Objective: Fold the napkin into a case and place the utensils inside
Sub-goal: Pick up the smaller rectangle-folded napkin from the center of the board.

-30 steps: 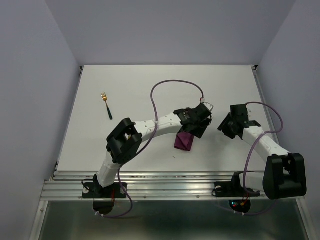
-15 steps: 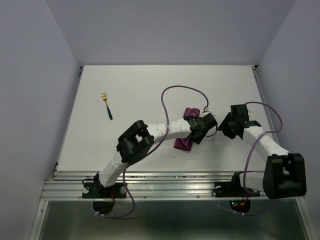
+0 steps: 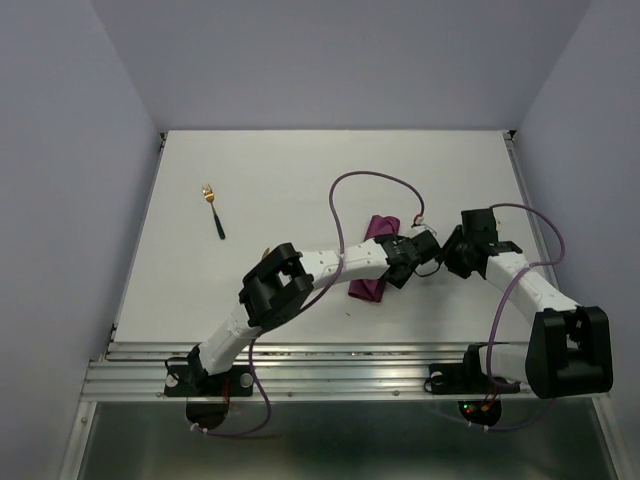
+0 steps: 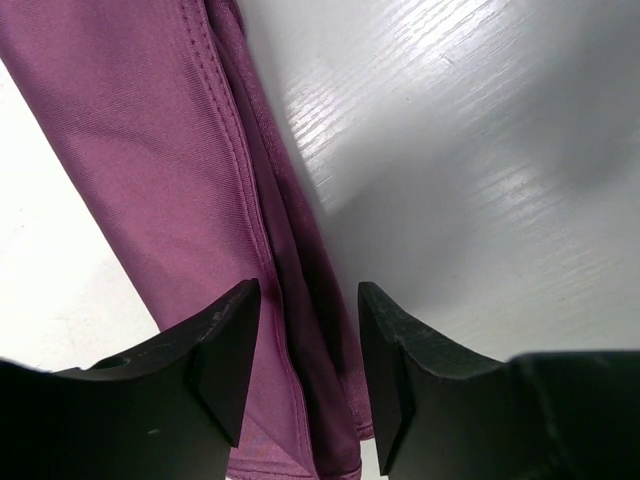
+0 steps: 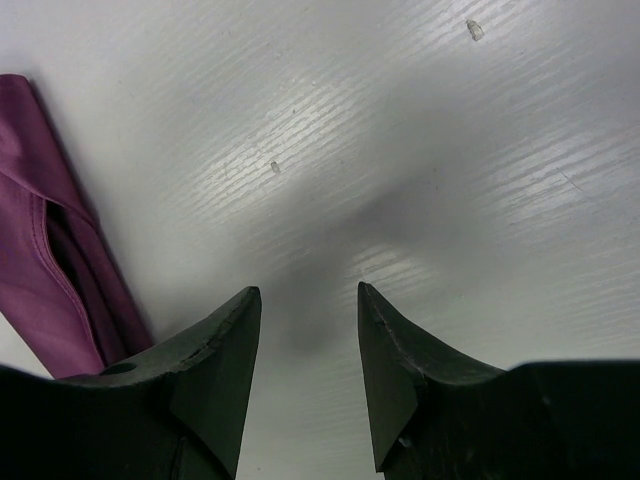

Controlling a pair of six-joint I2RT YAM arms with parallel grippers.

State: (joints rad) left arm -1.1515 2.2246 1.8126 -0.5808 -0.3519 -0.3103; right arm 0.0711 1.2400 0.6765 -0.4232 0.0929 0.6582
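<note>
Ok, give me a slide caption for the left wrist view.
Left gripper open, straddling the layered edge of the folded purple napkin on the table.

Bright, even light; soft shadows + glare on table [image 4: 480, 150].

Shows a white table [image 3: 300, 170] across the middle of the overhead frame, with faint wood grain visible up close; carries a small fork [image 3: 211, 211] in the upper left, gold head toward the top edge, black handle angled to the lower right; carries the case [image 3: 367, 288], a plum-purple folded strip, right of centre, well apart from the fork, lying flat with layered, hemmed edges; bears a few tiny specks [image 5: 474, 30] toward the top of the right-wrist frame.
</note>
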